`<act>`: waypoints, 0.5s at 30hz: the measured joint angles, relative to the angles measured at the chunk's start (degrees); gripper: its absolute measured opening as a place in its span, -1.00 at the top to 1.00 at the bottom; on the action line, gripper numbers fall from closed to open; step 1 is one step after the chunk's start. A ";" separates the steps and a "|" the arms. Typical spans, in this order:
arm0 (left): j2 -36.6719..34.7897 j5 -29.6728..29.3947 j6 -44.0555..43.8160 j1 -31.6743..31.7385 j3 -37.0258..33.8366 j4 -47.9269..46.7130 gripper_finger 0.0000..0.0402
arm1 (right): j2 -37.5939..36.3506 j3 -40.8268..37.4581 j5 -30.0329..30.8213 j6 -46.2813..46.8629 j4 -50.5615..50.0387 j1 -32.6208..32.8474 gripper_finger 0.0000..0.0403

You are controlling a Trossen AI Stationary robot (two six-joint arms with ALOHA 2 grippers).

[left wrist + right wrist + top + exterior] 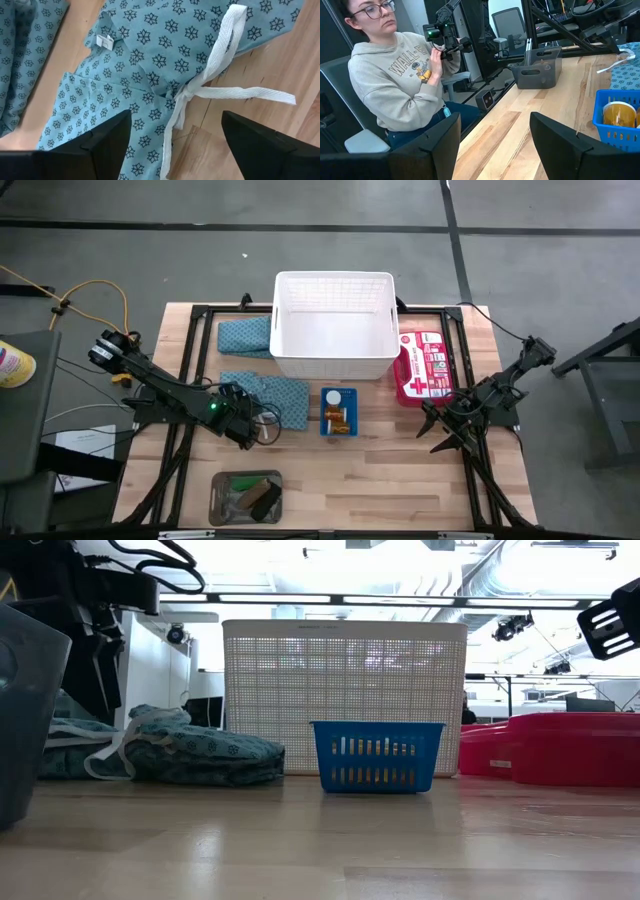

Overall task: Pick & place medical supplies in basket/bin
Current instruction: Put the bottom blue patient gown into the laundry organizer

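**Left end effector above patterned cloth**

The left end effector (172,137) hangs wide open over a folded teal cloth (150,65) with white strings on the wooden bench (400,470), near the large white gridded plastic basket (334,365). The right end effector (447,438), open and empty, waits well apart.

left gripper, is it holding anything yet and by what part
Nothing is held. The left gripper hangs open over the teal cloth, its white string between the fingers.

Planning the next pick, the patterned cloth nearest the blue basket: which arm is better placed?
Left. The left gripper hovers open over that folded cloth, while the right gripper waits apart, beyond the small blue basket.
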 joint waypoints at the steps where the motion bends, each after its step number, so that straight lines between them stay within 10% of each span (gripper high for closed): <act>1: 0.15 0.00 -0.04 0.00 0.00 0.07 -0.51 | -0.02 -0.02 0.02 0.00 0.00 0.02 -0.12; 15: 1.09 -1.48 5.04 2.22 -3.56 1.79 -0.52 | -0.02 -0.02 0.02 0.00 0.00 0.02 -0.12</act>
